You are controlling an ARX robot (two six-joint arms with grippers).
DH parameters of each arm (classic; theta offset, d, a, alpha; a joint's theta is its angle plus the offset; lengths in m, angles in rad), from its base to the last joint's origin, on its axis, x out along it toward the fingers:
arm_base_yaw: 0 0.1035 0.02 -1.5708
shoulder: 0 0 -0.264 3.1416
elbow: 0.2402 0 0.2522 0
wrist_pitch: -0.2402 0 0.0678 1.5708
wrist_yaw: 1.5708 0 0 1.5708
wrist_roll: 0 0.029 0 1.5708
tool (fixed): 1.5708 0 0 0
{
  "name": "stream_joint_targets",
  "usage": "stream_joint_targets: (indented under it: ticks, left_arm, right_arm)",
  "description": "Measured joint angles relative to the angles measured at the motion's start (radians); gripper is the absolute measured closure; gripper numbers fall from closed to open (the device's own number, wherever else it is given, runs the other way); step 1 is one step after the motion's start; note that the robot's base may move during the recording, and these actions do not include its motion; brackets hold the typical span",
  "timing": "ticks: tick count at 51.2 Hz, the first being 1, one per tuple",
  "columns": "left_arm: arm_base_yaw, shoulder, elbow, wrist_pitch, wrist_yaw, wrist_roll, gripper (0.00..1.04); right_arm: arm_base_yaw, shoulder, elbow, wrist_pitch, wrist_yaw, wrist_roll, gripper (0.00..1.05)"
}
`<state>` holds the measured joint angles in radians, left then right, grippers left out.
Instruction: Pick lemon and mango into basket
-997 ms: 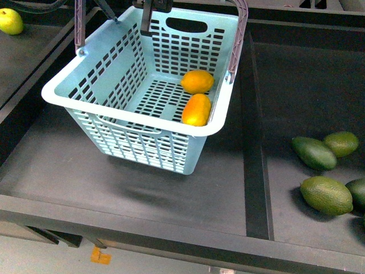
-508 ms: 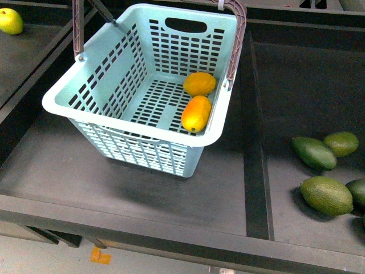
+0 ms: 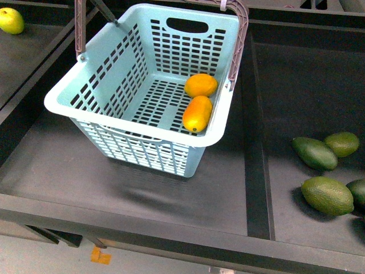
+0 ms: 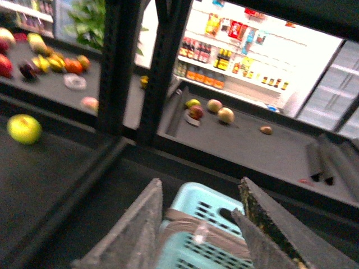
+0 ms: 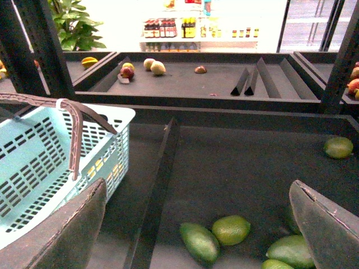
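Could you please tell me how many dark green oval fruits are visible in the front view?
4, all in the right-hand tray: one, a lighter one behind it, a large one nearer, and one cut by the edge; more may lie outside.

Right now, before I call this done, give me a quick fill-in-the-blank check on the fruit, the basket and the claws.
1. The lemon and the mango both lie inside the ____.
2. The basket handles stand ____.
3. The right claw is open and holds ____.
4. In the front view, the green fruits lie to the ____ of the basket.

Missing words: basket; raised; nothing; right
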<state>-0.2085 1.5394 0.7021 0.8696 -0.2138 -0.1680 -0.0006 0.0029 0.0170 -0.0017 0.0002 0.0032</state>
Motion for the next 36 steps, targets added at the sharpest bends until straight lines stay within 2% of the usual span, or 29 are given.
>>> stream_joint_targets:
  ticks: [8,19,27,29,34,36]
  left_arm:
    - [0.042,-0.119,-0.216,0.053,0.059,0.122,1.02]
    - [0.11,-0.343,-0.451,0.07,0.117,0.15,1.01]
    - [0.135,-0.461,-0.532,0.031,0.146,0.153,1.01]
    - [0.175,-0.503,-0.555,0.01,0.202,0.154,1.01]
    - [0.204,-0.592,-0.594,-0.039,0.208,0.154,1.01]
    - [0.204,-0.61,-0.624,-0.013,0.214,0.156,1.01]
  right_arm:
    - [0.0,0.0,0.0,0.0,0.0,0.0,0.09]
    - [0.0,0.0,0.0,0.0,0.0,0.0,0.09]
    - [0.0,0.0,0.0,0.0,0.0,0.0,0.09]
    - [0.0,0.0,0.0,0.0,0.0,0.0,0.09]
    - [0.0,0.0,0.0,0.0,0.0,0.0,0.09]
    - [0.0,0.0,0.0,0.0,0.0,0.0,0.09]
